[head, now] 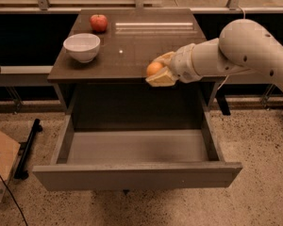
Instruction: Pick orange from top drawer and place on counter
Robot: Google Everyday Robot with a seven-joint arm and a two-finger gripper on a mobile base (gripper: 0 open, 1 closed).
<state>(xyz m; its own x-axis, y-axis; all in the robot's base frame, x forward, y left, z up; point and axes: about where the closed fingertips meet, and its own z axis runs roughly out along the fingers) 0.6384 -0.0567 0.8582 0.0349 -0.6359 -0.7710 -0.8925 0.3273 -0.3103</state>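
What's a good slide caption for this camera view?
Gripper holds the orange at the counter edge, above the open top drawer.

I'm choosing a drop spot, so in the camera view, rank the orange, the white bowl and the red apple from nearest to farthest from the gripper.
The gripper hangs over the front edge of the counter.
1. Orange: held in the jaws.
2. White bowl: on the counter's left side, toward the front.
3. Red apple: back left of the counter, farthest.
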